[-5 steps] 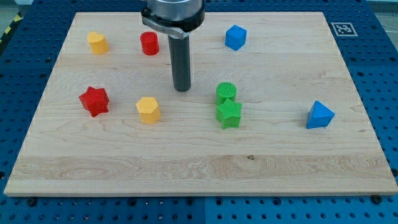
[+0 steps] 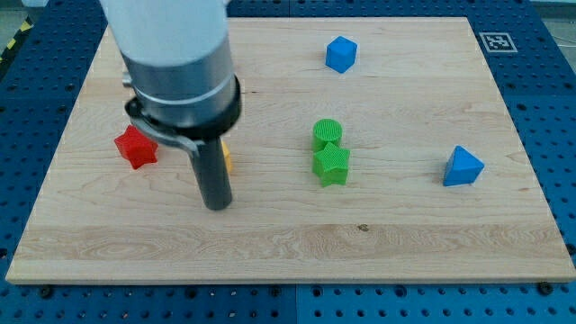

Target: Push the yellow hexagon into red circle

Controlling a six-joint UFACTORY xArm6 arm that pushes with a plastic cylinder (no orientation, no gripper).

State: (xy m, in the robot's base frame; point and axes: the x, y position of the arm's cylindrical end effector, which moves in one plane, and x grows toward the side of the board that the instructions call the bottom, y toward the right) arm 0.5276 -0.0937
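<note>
My tip rests on the board at the view's lower left of centre. A sliver of a yellow block shows at the rod's right edge, just above the tip; its shape is hidden by the rod. The arm's body covers the upper left of the board, so the red circle and the other yellow block do not show. A red star lies to the left of the rod.
A green circle touches a green star at the centre. A blue block lies at the top, and a blue pyramid-like block at the right. The wooden board ends in blue perforated table.
The arm has swung down and to the left; my tip went from above and right of the yellow block to just below it. The arm now hides the red circle and upper yellow block.
</note>
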